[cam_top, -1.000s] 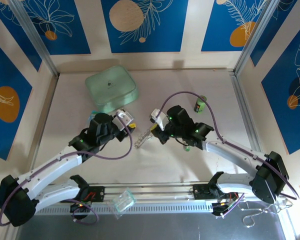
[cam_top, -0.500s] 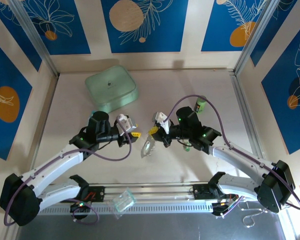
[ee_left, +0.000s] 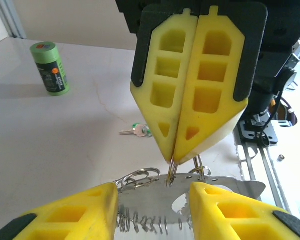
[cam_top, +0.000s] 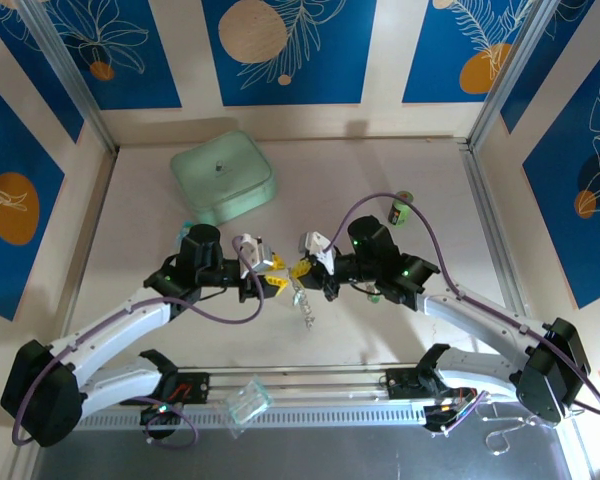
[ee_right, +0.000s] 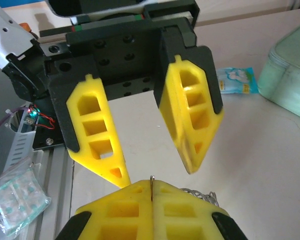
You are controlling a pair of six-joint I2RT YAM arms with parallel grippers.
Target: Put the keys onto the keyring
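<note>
The left pincer (cam_top: 273, 277) and right pincer (cam_top: 302, 268) nearly meet by the keyring (cam_top: 305, 303).

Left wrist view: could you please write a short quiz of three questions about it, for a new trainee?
1. True or false: the right gripper is shut on the keyring.
2. Fill in: the left gripper has its jaws ____.
3. The green-headed key lies: A, on the table; B, on the keyring; C, in the left gripper.
Key: 1 true; 2 open; 3 A.
</note>
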